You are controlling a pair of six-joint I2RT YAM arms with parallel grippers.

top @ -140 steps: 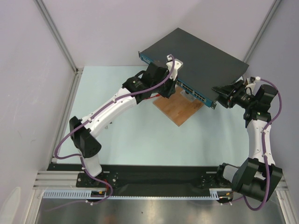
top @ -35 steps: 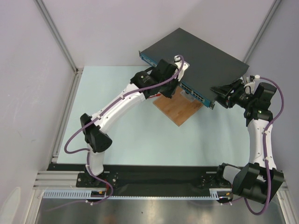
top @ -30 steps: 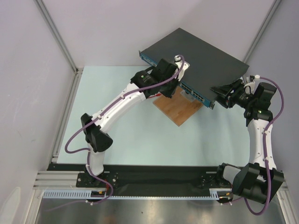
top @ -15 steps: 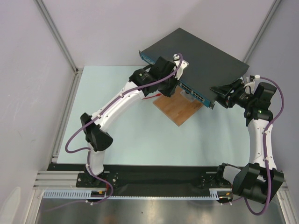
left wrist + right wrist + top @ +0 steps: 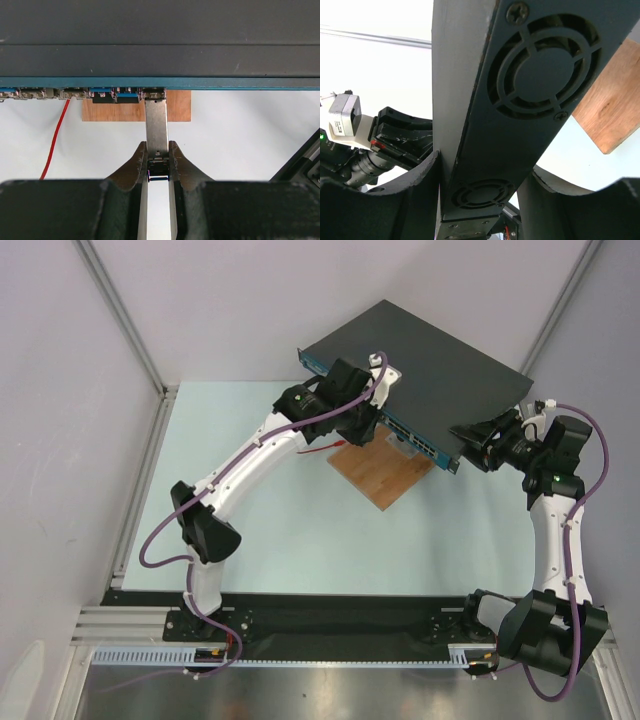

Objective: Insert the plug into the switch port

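Note:
The switch (image 5: 420, 360) is a flat dark grey box with a blue port strip (image 5: 160, 83), propped on a brown wooden board (image 5: 380, 472). My left gripper (image 5: 158, 159) is shut on the silver plug (image 5: 156, 125); the plug's front end sits in a port of the strip. In the top view the left gripper (image 5: 366, 418) is at the strip's middle. My right gripper (image 5: 480, 200) is shut on the switch's right side wall (image 5: 520, 90) with its fan grilles; it also shows in the top view (image 5: 470, 440).
A red wire (image 5: 55, 135) lies on the table, its end by the wooden board. Two blue-tabbed plugs (image 5: 115, 96) sit in ports left of mine. Grey walls and metal rails (image 5: 125, 315) close in the pale blue table (image 5: 300, 530).
My left arm has stayed at the port strip, holding the plug at the switch. The right arm has stayed clamped on the switch's side.

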